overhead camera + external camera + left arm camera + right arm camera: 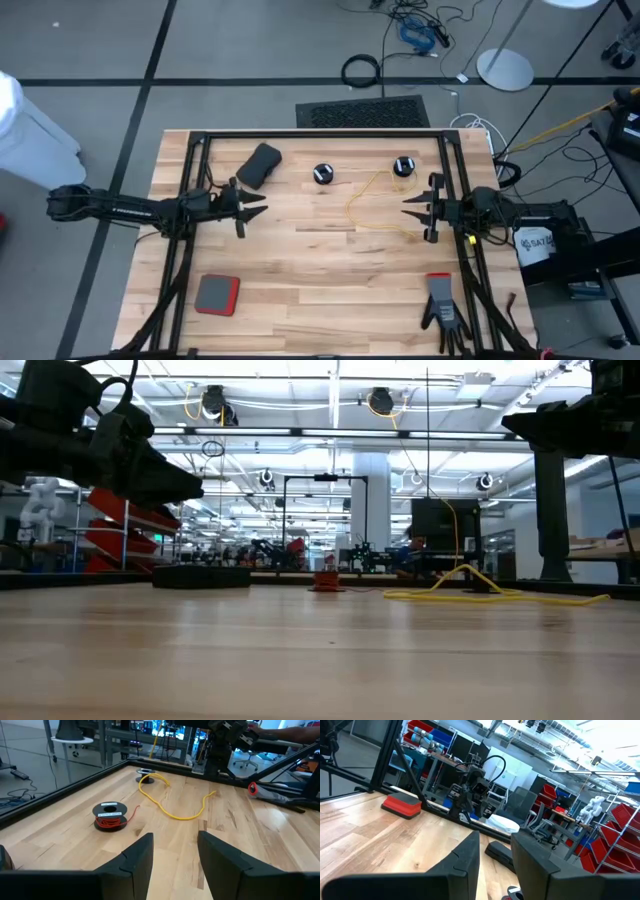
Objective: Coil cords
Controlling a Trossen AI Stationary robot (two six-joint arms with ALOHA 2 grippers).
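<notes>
A small black reel (322, 174) wound with reddish-orange cord (110, 821) stands on the table at the far middle. A second black reel (403, 167) stands to its right. Its yellow cord (368, 200) lies loose in slack curves on the wood toward the table's middle, and shows in the left wrist view (172, 810) and the low view (480, 593). My left gripper (255, 205) is open and empty above the table's left half, pointing right. My right gripper (412, 210) is open and empty at the right, pointing left, close to the yellow cord's near loop.
A dark pouch (260, 165) lies at the far left. A red and grey block (216, 295) lies at the near left. A black glove with a red cuff (440, 305) lies at the near right. A black frame (320, 135) edges the table.
</notes>
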